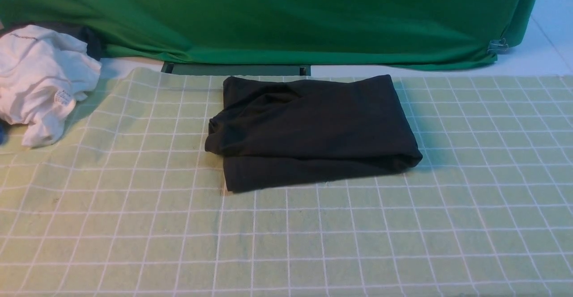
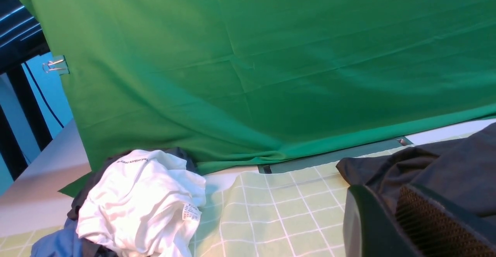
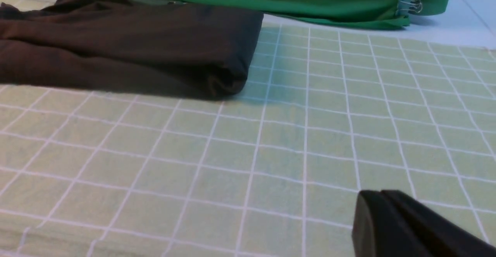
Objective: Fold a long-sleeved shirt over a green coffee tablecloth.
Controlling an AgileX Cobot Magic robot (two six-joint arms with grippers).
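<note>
Folded black soft-knit long-sleeved shirt (image 1: 309, 131) — lying on the pale green white-gridded tablecloth (image 1: 403, 234).
My right gripper (image 3: 383, 220) looks clenched, empty (left gripper (image 2: 391, 226): can't tell).

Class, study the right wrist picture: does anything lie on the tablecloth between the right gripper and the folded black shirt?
Nothing visible does. Only bare green coffee tablecloth lies between the right gripper and the long-sleeved shirt.

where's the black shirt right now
In the front view the long-sleeved shirt lies folded mid-table on the green coffee tablecloth, right of the white garment.
</note>
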